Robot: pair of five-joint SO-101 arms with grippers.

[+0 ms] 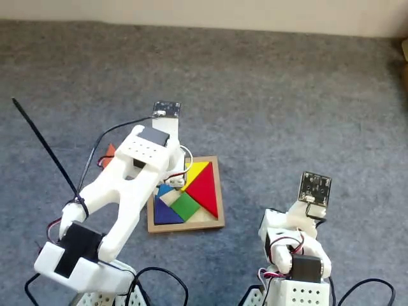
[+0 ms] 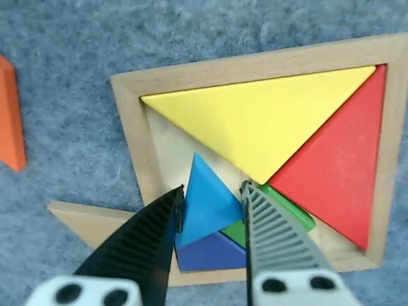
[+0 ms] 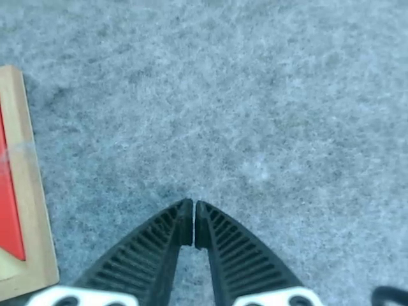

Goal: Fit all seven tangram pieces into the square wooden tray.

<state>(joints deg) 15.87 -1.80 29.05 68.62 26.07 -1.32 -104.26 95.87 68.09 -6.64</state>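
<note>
The left arm (image 1: 127, 188) and the right arm (image 1: 294, 224) wear white moulded shells with black motor blocks (image 1: 75, 247) set in. Each carries a small dark circuit board (image 1: 315, 186) beside its tool. The left tool (image 2: 213, 191) has one black ribbed finger (image 2: 143, 245) and one grey; the right tool (image 3: 194, 205) has two black ones. Dark screw holes (image 2: 274, 284) dot the white mounts behind each tool. Black cables (image 1: 122, 125) and red-and-white wires (image 1: 284, 250) loop along the shells.

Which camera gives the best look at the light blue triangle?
The left wrist view: the light blue triangle sits close up, held in the left gripper over the tray. The high view shows a sliver beside the arm. The right wrist view faces carpet and tray edge.
</note>
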